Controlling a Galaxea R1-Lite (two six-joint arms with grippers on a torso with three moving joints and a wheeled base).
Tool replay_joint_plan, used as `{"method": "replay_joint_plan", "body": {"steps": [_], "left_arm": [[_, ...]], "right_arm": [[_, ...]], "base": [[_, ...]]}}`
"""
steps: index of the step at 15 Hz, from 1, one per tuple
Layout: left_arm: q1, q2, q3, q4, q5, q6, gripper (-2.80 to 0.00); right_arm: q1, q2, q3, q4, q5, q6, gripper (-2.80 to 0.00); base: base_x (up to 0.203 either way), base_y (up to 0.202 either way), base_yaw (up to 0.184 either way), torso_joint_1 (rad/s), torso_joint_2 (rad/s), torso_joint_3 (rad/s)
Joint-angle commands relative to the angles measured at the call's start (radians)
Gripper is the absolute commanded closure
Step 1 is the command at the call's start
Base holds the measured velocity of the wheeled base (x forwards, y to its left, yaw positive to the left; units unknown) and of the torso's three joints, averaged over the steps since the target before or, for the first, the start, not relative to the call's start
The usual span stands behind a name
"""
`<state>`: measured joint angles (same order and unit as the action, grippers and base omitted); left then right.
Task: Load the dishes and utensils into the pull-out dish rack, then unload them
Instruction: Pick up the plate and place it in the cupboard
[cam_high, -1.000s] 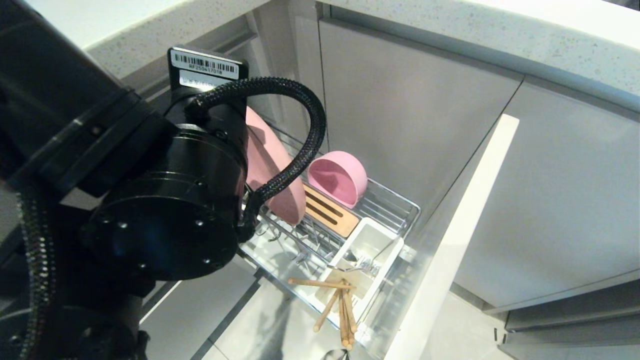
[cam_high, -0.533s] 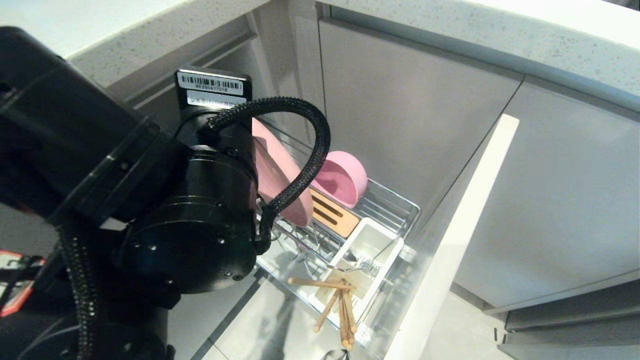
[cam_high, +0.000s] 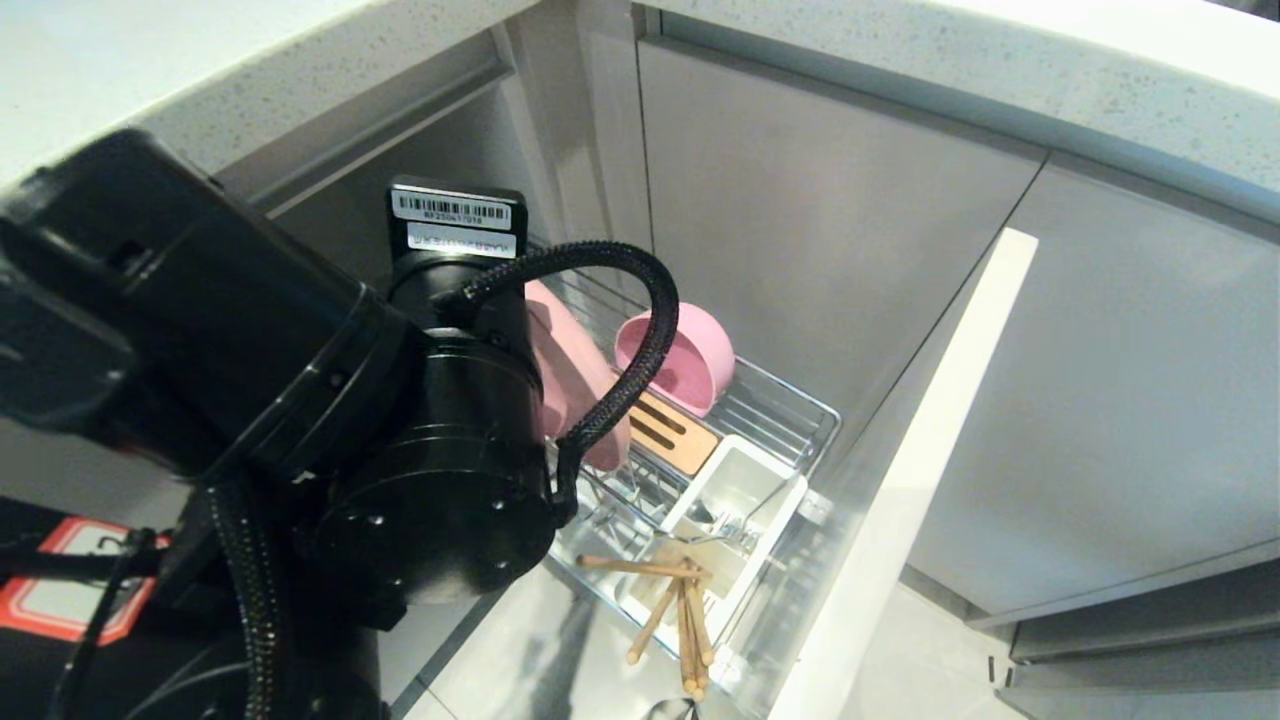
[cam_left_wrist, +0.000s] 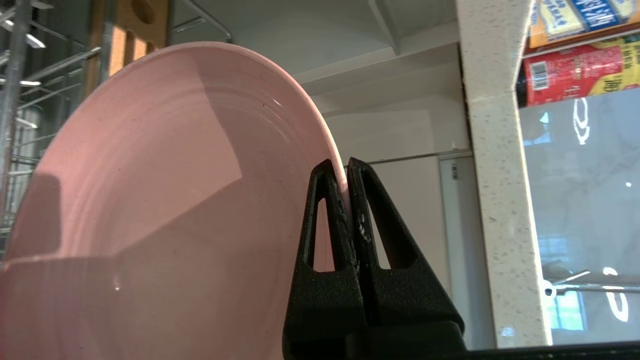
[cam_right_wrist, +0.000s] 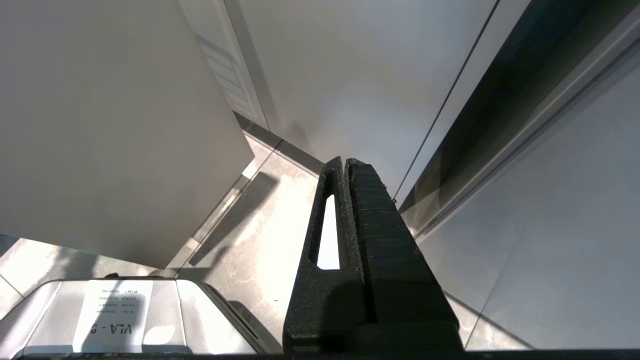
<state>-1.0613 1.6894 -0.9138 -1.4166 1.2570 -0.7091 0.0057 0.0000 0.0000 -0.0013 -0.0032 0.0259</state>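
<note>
At left-centre of the head view, the left gripper (cam_left_wrist: 346, 167) pinches the rim of the pink plate (cam_high: 575, 390) — tilted over the pull-out dish rack (cam_high: 790, 400). Right of it sits the pink bowl (cam_high: 680, 355). With only 1 thin edge held, the plate could slip or clip the prongs.

The left hand (cam_left_wrist: 346, 167) has lowered the pink plate (cam_left_wrist: 165, 200) a little.
</note>
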Motion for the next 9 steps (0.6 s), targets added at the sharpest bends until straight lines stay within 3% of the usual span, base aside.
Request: {"method": "replay_joint_plan", "body": {"steps": [1, 9], "left_arm": [[0.001, 0.003, 0.008, -0.009, 0.013, -0.006, 0.0], [0.049, 0.036, 0.044, -0.003, 0.028, -0.081, 0.0]], "right_arm": [[0.0, 0.0, 0.002, 0.0, 0.0, 0.0, 0.0], [0.001, 0.0, 0.001, 0.0, 0.0, 0.0, 0.0]], "base": [[0.0, 0.0, 0.0, 0.0, 0.0, 0.0], [0.0, 0.0, 0.0, 0.0, 0.0, 0.0]]}}
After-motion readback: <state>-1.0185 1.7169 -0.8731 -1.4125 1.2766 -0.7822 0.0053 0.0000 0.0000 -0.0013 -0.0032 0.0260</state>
